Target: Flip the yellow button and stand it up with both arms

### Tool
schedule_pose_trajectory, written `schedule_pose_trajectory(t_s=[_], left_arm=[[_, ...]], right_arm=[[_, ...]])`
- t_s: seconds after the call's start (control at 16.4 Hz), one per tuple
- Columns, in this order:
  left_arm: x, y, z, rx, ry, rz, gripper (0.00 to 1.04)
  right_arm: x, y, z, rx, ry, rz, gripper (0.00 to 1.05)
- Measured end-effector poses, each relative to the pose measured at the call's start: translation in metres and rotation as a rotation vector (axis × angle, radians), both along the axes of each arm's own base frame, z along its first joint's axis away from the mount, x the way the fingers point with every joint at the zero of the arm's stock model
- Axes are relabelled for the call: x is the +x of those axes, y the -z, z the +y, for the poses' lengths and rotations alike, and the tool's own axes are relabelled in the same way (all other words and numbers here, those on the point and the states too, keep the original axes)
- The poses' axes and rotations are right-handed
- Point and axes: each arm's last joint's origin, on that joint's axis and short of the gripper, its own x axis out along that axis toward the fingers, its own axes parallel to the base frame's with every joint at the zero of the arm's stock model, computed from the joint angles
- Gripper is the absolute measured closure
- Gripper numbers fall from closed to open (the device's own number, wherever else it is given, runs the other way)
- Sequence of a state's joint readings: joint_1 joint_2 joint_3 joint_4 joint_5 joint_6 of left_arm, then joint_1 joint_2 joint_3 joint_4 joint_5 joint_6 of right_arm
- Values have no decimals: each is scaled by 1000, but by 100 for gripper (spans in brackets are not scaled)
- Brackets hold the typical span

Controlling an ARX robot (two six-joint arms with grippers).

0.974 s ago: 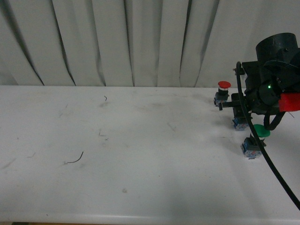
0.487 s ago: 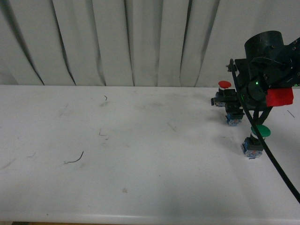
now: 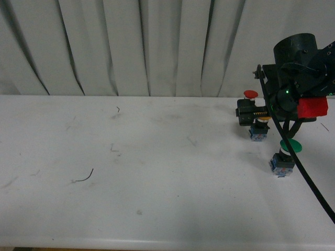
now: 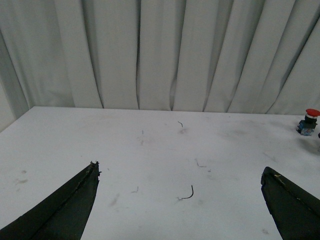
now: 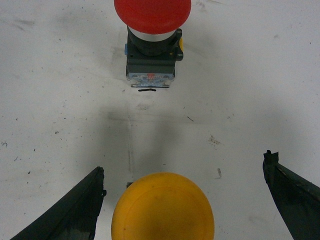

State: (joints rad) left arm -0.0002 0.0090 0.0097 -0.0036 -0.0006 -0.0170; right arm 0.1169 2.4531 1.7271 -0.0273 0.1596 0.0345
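Note:
The yellow button (image 5: 163,207) stands on the white table, its round yellow cap facing the right wrist camera, between the two spread fingers of my open right gripper (image 5: 184,172). Neither finger touches it. In the front view the button (image 3: 258,130) shows as a blue-grey base with a sliver of orange cap, mostly hidden under the right gripper (image 3: 250,116) at the table's far right. My left gripper (image 4: 180,172) is open and empty over the table; its arm does not show in the front view.
A red-capped switch (image 5: 151,35) stands just beyond the yellow button, also in the front view (image 3: 250,95) and left wrist view (image 4: 308,122). A green-capped switch (image 3: 283,157) stands nearer the front. A black cable (image 3: 303,180) hangs from the right arm. A small black wire scrap (image 3: 84,177) lies left.
My right gripper has moved left over the yellow button, which now stands a little further left on the table. The red and green switches have not moved.

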Motion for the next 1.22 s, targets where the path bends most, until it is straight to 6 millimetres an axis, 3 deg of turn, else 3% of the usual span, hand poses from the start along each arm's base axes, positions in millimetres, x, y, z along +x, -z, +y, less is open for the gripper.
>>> schedule_pose_trajectory(t_s=[0.18, 0.3, 0.43, 0.61, 0.67, 0.73, 0.79, 0.85, 0.91, 0.97, 1.16, 1.22], left_arm=[[0, 0, 0, 0, 0, 0, 7], [0, 0, 0, 0, 0, 0, 7], [0, 0, 0, 0, 0, 0, 7], [0, 0, 0, 0, 0, 0, 7], [0, 0, 0, 0, 0, 0, 7], [0, 0, 0, 0, -1, 0, 7], [0, 0, 0, 0, 0, 0, 7], [0, 0, 0, 0, 0, 0, 7], [0, 0, 0, 0, 0, 0, 7], [0, 0, 0, 0, 0, 0, 7], [0, 0, 0, 0, 0, 0, 7], [0, 0, 0, 0, 0, 0, 7]], right_arm=[[-4, -8, -3, 22, -12, -25, 6], [-16, -34, -12, 48, -25, -87, 6], [-39, -73, -27, 69, -46, -190, 6], [-104, -141, -43, 158, -128, -416, 8], [-139, -166, -50, 106, -72, -626, 20], [-179, -182, -53, 91, -63, -713, 31], [-222, -188, -54, 82, -59, -757, 42], [-252, -186, -55, 78, -58, -803, 53], [-268, -179, -56, 76, -54, -819, 62], [-282, -158, -56, 77, -52, -779, 77], [-304, -126, -56, 74, -52, -714, 103], [-314, -128, -56, 73, -53, -756, 103]])
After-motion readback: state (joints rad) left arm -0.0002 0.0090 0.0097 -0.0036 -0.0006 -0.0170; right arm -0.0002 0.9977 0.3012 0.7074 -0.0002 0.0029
